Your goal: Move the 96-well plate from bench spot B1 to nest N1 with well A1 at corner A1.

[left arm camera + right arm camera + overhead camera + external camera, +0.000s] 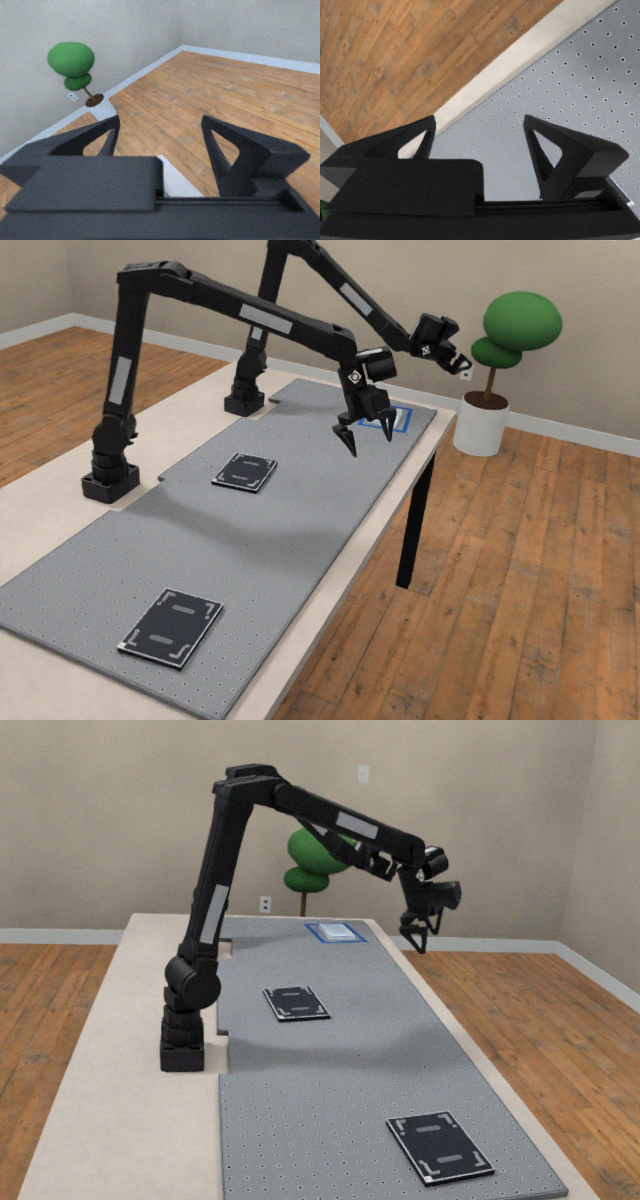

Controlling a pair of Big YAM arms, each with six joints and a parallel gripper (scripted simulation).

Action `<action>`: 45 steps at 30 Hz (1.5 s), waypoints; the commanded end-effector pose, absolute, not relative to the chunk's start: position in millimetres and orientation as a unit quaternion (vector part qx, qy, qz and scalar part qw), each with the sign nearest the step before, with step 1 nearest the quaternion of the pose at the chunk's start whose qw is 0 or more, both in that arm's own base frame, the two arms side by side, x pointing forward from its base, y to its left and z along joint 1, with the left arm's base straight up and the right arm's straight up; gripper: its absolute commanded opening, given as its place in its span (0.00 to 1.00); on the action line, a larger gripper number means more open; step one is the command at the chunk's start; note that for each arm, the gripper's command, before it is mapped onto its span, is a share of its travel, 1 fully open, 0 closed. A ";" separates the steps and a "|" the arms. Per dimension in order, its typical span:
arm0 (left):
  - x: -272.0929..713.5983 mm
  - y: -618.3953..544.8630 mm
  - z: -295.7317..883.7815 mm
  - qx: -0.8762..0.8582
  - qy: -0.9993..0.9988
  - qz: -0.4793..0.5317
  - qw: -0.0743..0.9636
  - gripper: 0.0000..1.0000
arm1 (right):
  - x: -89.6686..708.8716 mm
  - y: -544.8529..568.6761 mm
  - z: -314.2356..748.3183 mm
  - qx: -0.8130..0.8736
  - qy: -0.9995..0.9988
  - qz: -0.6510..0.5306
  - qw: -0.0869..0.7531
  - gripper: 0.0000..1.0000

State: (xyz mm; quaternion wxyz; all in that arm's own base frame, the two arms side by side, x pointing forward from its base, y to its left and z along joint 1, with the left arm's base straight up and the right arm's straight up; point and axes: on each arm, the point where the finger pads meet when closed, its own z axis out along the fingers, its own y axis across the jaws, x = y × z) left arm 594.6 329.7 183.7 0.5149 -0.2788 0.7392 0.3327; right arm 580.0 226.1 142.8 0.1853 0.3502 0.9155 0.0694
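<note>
The pale, clear-looking 96-well plate (398, 417) (337, 930) lies inside the blue outline of B1 (408, 420) (345, 941) at the far end; its rim print is too small to read. The dark nest N1 (172, 624) (439, 1145) is at the near end, holding nothing. A small white mark (122, 645) (428, 1178) is at one corner. My right gripper (372, 446) (429, 942) (479, 119) is open and empty, high above the board. My left gripper (462, 368) (160, 119) is open and empty, raised well above the plate's end of the table.
A second dark nest (245, 471) (296, 1003), also holding nothing, lies on the perforated grey board (289, 508) (351, 1097) between B1 and N1. The arm bases stand along one long table side; the opposite edge drops to the floor. A potted plant (481, 420) stands beyond the table.
</note>
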 end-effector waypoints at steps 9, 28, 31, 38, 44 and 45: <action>597.5 331.1 201.1 -0.282 0.729 0.333 0.528 1.00 | 584.5 227.9 155.7 0.350 0.913 0.079 0.195 1.00; 532.0 267.8 157.7 -0.345 0.785 0.244 0.453 1.00 | 552.9 159.9 156.6 0.284 0.925 0.068 0.243 1.00; 505.9 245.1 141.1 -0.361 0.805 0.216 0.418 1.00 | 539.5 133.7 155.6 0.264 0.927 0.065 0.259 1.00; 461.4 205.9 112.8 -0.380 0.838 0.167 0.354 1.00 | 516.9 88.7 154.2 0.232 0.927 0.057 0.288 1.00; 427.2 173.3 90.7 -0.382 0.865 0.126 0.301 1.00 | 490.2 34.7 152.7 0.195 0.925 0.047 0.322 1.00; 424.5 170.4 88.9 -0.381 0.867 0.122 0.297 1.00 | 485.8 25.8 152.4 0.189 0.925 0.045 0.327 1.00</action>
